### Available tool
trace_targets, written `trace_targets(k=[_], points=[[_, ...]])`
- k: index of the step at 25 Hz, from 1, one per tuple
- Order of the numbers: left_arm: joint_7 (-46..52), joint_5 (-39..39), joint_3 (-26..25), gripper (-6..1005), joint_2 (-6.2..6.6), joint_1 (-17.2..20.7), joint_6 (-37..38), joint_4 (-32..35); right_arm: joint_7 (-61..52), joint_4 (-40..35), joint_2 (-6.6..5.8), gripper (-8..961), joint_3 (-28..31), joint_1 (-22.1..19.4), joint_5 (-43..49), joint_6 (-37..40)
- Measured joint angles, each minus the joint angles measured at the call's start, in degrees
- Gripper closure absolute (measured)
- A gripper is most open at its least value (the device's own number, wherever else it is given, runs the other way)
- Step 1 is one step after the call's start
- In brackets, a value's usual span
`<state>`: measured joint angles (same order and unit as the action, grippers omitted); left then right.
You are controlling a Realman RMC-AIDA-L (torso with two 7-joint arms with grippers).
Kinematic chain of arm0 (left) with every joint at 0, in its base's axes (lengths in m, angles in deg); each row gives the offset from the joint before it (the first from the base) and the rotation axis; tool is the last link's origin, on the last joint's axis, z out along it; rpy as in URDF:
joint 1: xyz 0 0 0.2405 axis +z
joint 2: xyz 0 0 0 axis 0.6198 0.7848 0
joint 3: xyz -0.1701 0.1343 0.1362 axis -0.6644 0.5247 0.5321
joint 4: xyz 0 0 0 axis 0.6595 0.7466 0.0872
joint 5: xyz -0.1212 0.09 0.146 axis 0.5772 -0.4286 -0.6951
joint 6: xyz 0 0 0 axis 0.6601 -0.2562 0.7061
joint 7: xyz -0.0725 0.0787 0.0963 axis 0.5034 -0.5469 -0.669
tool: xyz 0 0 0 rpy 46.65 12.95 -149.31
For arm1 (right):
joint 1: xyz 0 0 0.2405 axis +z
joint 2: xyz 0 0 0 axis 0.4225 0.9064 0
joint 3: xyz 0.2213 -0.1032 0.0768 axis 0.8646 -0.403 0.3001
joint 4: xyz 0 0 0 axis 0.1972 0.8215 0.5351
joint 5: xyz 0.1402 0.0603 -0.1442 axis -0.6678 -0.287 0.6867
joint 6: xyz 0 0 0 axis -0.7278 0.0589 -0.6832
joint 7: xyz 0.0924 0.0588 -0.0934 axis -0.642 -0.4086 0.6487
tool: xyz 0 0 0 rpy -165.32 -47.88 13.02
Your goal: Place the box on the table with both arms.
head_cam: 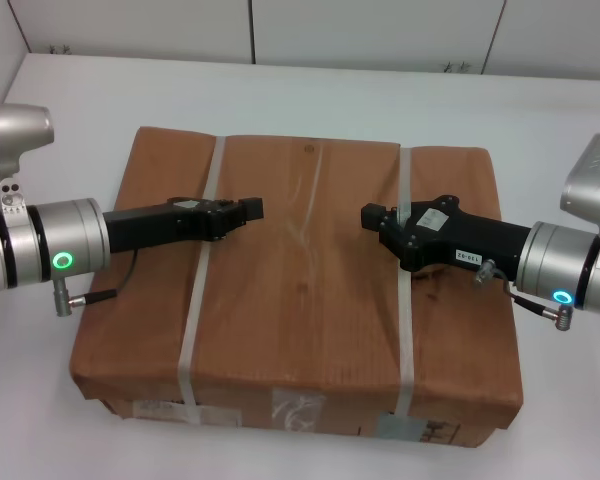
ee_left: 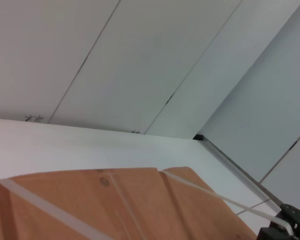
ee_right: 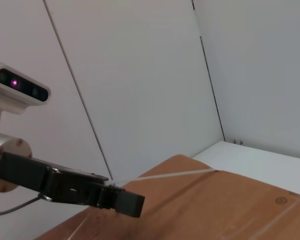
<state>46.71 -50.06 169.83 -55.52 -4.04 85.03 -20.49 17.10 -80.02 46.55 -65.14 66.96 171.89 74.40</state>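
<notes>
We see the table (head_cam: 310,95), broad and white, with bare surface on every side of the box (head_cam: 300,290) and a paneled wall (ee_left: 140,60) along its far edge. The box lies flat on the table, its labeled side toward the robot, its long axis running left to right, two straps (head_cam: 405,290) crossing it front to back. The left gripper (head_cam: 248,210) and right gripper (head_cam: 372,217) reach in over the box top, facing each other, a gap between them. Both grippers' fingers are shut. Only the right wrist view shows the left gripper from the side, over the box top.
</notes>
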Motion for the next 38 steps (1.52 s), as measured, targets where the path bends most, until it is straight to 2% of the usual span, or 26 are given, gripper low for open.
trace_targets(k=[19,24,29,38], points=[[-0.7,0.0,0.1,995,-0.49,0.0,0.0,0.0,0.0,0.0,0.00,937,-0.1,0.5,0.0,0.0],[-0.8,-0.1,0.1,996,-0.81,0.0,-3.5,0.0,0.1,0.1,0.00,938,-0.3,0.5,0.1,-0.3],[-0.8,-0.3,0.1,996,-1.78,0.0,-9.6,0.1,0.2,2.6,0.00,938,-0.6,1.5,0.3,-7.0],[-0.8,-1.7,0.1,995,-2.58,-0.2,-14.6,0.3,0.0,6.0,0.00,932,-0.3,4.1,0.4,-15.3]])
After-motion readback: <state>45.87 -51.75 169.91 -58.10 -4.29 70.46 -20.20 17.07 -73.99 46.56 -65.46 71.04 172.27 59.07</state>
